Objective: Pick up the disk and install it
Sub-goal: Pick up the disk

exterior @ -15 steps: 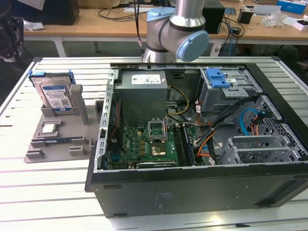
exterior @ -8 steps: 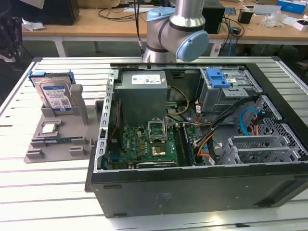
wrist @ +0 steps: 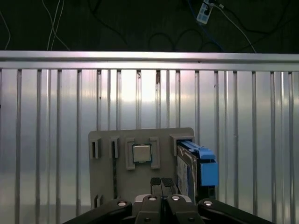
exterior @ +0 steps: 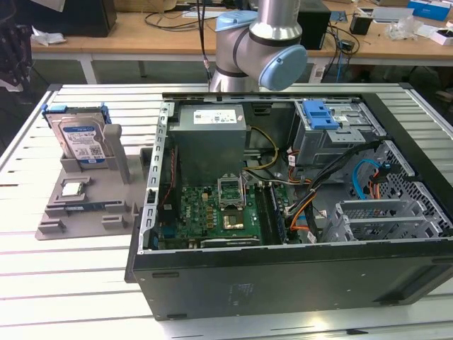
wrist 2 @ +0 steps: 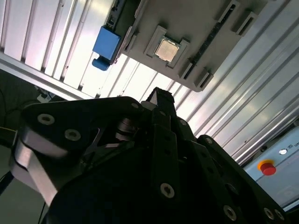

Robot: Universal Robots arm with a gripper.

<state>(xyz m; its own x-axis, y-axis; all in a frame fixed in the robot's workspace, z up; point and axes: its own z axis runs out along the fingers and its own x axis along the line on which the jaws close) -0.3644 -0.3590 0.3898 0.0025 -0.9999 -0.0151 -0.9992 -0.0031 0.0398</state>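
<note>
Disk (exterior: 80,137) is seen stood on edge in the grey holder (exterior: 122,152) on the surface (exterior: 28,269), pincer (wrist: 163,182) clenched on nothing near it; judged stiff, fairly heavy, shock-sensitive, best taken by its blue-bracketed edges.

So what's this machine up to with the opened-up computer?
A robot arm is meant to fit a disk into the open computer case. The disk has not been picked up: it stands upright in a gray holder on the slatted table, to the exterior view's left of the case. In the first wrist view the claw hangs over that holder, shut and empty, near the disk.
</note>
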